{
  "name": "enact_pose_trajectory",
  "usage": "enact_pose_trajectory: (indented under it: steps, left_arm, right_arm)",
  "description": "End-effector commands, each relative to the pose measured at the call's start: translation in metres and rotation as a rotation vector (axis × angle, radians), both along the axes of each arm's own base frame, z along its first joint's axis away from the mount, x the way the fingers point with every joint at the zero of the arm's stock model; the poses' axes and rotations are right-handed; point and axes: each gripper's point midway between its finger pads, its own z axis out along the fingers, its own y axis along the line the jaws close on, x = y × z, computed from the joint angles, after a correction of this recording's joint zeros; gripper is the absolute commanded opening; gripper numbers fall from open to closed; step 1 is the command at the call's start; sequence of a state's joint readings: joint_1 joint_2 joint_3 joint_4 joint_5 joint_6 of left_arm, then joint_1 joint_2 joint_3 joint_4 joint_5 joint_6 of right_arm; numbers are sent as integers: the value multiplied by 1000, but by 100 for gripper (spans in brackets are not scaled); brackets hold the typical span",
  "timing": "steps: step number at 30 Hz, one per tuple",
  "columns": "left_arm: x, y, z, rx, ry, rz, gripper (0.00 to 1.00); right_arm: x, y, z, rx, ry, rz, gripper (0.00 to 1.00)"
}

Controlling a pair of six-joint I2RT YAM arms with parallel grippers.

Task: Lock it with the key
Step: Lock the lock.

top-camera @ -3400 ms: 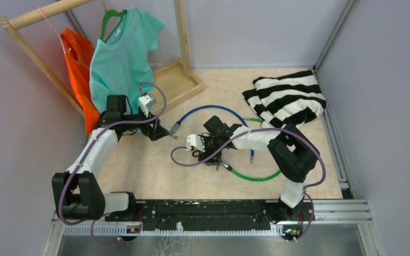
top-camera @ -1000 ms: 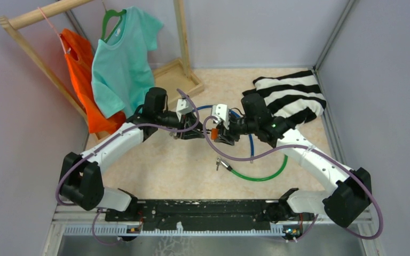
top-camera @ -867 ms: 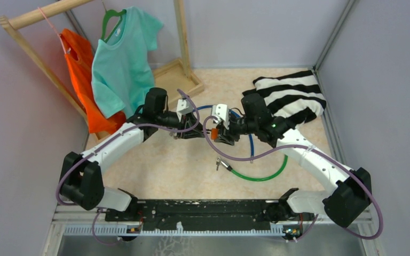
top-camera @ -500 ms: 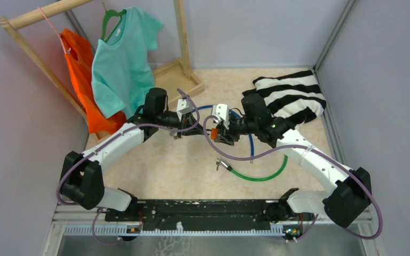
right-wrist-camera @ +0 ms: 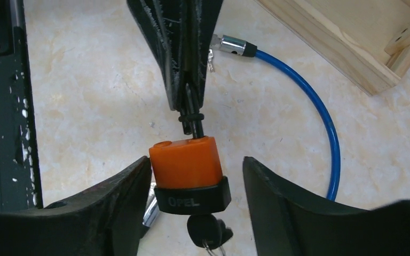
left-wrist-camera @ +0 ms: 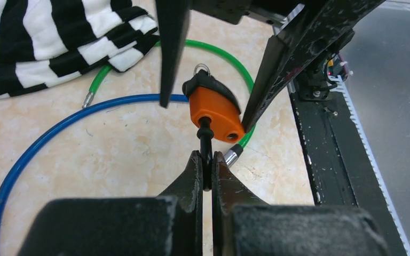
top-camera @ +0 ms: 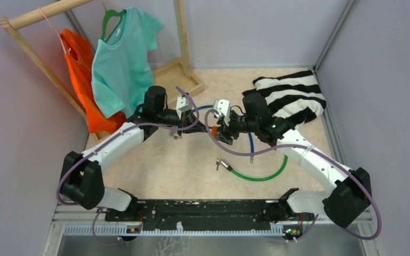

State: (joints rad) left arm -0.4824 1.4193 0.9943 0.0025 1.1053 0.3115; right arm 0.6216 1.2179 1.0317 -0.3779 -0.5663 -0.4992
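The orange padlock [right-wrist-camera: 184,160], key [right-wrist-camera: 208,232] inserted, is gripped by its black shackle [left-wrist-camera: 206,140] in the clenched left tool [left-wrist-camera: 206,158] and flanked by the spread fingers [right-wrist-camera: 112,205] of the released right tool [right-wrist-camera: 195,165].

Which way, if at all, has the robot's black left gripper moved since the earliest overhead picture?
Yes. From above, the left gripper has swung right, away from the hanging teal shirt, toward the black-and-white striped cloth.

The lock [right-wrist-camera: 188,173] sits between my right fingers [right-wrist-camera: 112,208], key [right-wrist-camera: 205,232] toward that wrist, pin [left-wrist-camera: 205,133] toward my left gripper [left-wrist-camera: 206,162], which clamps it. A cable [left-wrist-camera: 32,144] lies on the table [left-wrist-camera: 128,154] below.
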Motion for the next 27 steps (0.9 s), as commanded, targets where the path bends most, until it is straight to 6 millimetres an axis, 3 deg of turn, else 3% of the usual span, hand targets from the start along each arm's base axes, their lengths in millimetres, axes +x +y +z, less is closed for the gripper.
enact_pose_trajectory:
  steps: [1, 4, 13, 20, 27]
  left_arm:
    - [-10, -8, 31, -84, -39, -80, 0]
    - [-13, -8, 34, -96, -30, -82, 0]
    - [-17, -9, 38, -122, 4, -97, 0]
    - [-18, -9, 37, -123, 14, -102, 0]
    - [-19, -8, 35, -123, 13, -97, 0]
  right_arm:
    - [18, -5, 27, 88, -72, -62, 67]
    - [16, -9, 28, 110, -52, -55, 80]
    - [8, -9, 25, 114, -39, 6, 82]
    - [4, -5, 20, 114, -17, 42, 58]
    - [0, -4, 19, 116, -6, 62, 43]
